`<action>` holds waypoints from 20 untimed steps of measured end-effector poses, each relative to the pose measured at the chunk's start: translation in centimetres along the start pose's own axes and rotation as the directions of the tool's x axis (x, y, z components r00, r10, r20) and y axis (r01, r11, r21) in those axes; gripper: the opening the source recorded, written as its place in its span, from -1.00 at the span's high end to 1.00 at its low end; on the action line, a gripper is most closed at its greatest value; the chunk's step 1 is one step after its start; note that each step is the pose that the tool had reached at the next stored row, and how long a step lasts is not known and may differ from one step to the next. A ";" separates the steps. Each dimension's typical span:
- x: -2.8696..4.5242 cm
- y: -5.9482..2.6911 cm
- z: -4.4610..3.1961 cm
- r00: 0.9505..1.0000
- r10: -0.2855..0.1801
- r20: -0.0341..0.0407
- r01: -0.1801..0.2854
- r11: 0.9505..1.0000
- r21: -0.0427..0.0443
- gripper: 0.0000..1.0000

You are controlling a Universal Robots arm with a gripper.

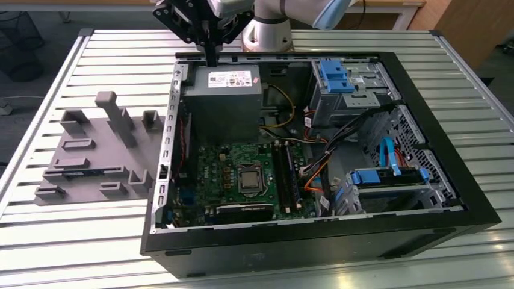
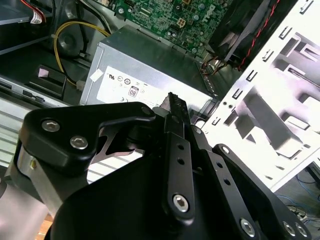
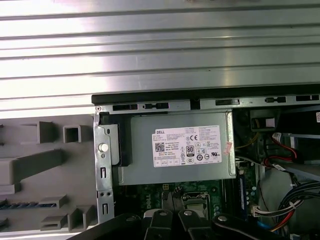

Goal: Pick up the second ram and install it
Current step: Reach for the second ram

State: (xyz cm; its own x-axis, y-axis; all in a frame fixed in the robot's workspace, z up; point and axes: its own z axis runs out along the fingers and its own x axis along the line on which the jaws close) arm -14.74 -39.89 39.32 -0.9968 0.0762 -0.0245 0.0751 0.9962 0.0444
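The second ram (image 1: 76, 173) is a slim blue stick lying flat in the grey holder tray (image 1: 96, 129) at the exterior view's left; the first wrist view shows the ram (image 3: 17, 205) as a dark strip in the tray (image 3: 30, 165). My gripper (image 1: 212, 59) hangs over the far edge of the open PC case, above the grey power-supply box (image 1: 225, 90). Its fingers (image 2: 172, 102) are shut together with nothing between them. The green motherboard (image 1: 241, 174) with its long black slots (image 1: 287, 174) lies in the case, nearer the camera than the gripper.
The case's black walls (image 1: 321, 241) rise around the motherboard. Drive bays with blue latches (image 1: 337, 75) and a blue bracket (image 1: 386, 177) fill the case's side at the exterior view's right, with loose cables (image 1: 321, 162) beside the slots. Everything rests on a slatted metal table (image 1: 80, 241).
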 end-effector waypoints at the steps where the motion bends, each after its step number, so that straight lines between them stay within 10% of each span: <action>1: 0.01 0.00 0.00 1.000 0.000 0.000 0.000 1.000 0.000 0.79; 20: 0.88 -0.07 -0.03 1.000 0.000 0.000 0.000 1.000 0.000 0.79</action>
State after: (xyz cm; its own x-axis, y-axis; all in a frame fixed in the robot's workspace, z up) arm -15.63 -39.89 39.32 -0.9968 0.0762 -0.0245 0.0751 0.9962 0.0443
